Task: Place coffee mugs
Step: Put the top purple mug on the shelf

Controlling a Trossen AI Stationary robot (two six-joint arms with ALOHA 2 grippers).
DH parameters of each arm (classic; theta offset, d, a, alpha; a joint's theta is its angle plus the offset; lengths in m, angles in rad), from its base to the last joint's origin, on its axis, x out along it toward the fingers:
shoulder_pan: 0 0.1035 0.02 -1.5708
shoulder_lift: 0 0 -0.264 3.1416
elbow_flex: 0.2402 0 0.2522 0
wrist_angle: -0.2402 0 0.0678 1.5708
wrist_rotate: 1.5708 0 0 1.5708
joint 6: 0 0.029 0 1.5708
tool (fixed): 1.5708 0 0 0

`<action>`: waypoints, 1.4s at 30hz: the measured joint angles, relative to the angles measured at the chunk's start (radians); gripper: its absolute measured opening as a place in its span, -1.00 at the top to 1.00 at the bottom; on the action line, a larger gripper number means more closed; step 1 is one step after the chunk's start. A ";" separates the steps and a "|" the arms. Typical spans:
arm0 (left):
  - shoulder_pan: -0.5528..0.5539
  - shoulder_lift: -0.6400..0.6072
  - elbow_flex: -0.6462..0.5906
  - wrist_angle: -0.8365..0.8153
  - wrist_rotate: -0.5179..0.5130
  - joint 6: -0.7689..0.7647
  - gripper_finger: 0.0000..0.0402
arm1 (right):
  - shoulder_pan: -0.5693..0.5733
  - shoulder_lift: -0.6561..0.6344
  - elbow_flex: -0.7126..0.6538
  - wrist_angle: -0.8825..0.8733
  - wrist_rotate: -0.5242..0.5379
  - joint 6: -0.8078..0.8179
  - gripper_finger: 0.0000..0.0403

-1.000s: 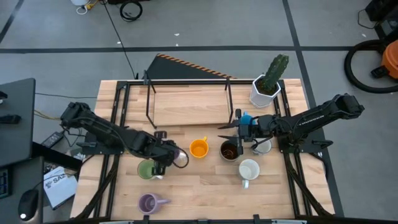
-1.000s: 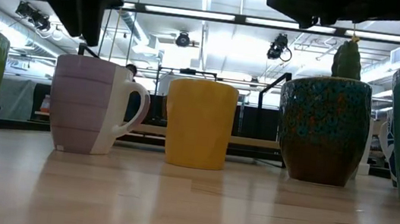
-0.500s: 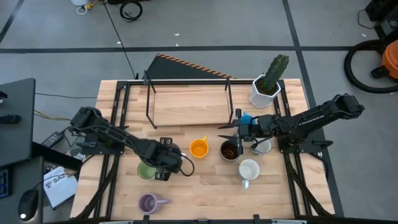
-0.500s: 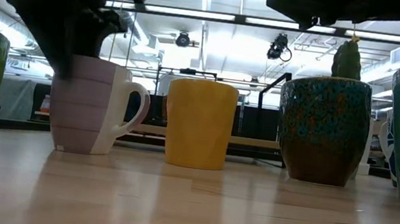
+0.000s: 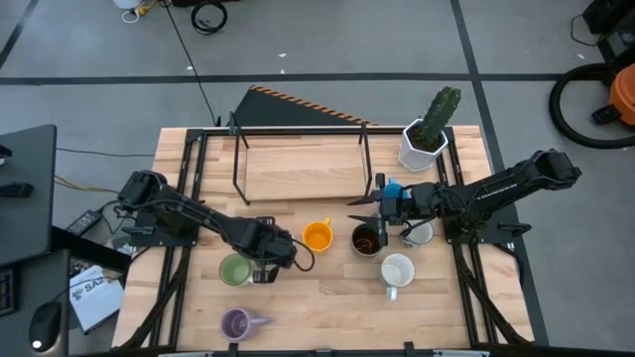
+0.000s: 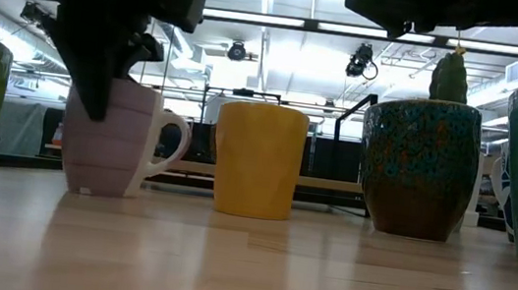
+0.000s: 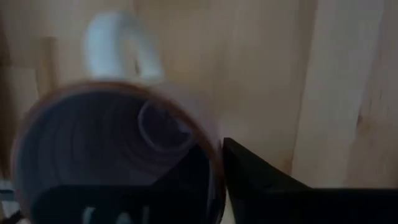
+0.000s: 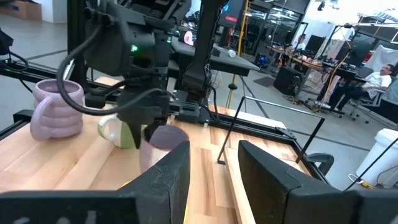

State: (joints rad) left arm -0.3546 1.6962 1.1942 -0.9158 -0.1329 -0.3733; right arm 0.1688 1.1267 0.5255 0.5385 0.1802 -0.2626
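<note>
the left pincer [image 5: 266, 250] reaches down over a pale purple mug [image 6: 111, 137] on the wooden worktop [image 5: 317, 312], one finger [image 7: 273, 186] outside the rim and the other dipping inside the cup, straddling its wall; whether the grip has fully clenched cannot be told. taking the orange mug [image 5: 317, 236] as the landmark, this purple mug stands just to its left, upright, its white handle [image 7: 118, 46] clear of the fingers. the green mug [image 5: 235, 270] sits further left and slightly nearer the worktop's front edge, close beside the left arm. a second purple mug [image 5: 237, 323] stands alone well in front of the orange mug, near the front edge. the dark brown mug [image 5: 365, 240] is just to the orange mug's right, with a white mug [image 5: 397, 271] beyond it towards the front. the right pincer [image 5: 380, 213] hangs above the brown mug, its fingers [image 8: 168, 177] spread and holding nothing. behind it a blue mug [image 5: 394, 190] and another white mug [image 5: 421, 232] peek out from under the right arm. a white pot with a cactus [image 5: 429, 131] stands at the back right corner, well apart from the orange mug.
</note>
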 joint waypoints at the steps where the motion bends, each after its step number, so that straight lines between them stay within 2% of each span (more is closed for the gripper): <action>1: 0.005 0.000 0.000 -0.002 0.012 -0.014 0.83 | 0.000 0.000 0.000 0.000 0.000 0.000 0.30; 3: 0.014 0.000 -0.001 -0.001 0.018 -0.043 0.88 | 0.000 0.000 0.000 0.000 0.000 0.000 0.30; 12: 0.084 -0.001 0.030 -0.043 0.118 -0.220 0.86 | 0.000 0.000 0.000 0.000 0.000 0.001 0.30; 21: 0.164 -0.002 0.227 -0.217 0.107 -0.222 0.88 | 0.000 0.000 0.000 0.000 0.000 0.002 0.30; 26: 0.216 -0.003 0.272 -0.276 0.102 -0.155 0.88 | 0.000 0.000 0.000 -0.001 0.000 0.011 0.30; 32: 0.378 -0.010 0.282 -0.328 0.094 -0.061 0.88 | 0.000 0.000 0.000 -0.001 -0.001 0.024 0.30; 42: 0.692 -0.010 0.283 -0.255 0.083 0.106 0.87 | 0.000 0.000 0.000 -0.002 -0.001 0.024 0.30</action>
State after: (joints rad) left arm 0.3376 1.6863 1.4769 -1.1709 -0.0500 -0.2672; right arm 0.1688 1.1267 0.5255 0.5369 0.1791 -0.2383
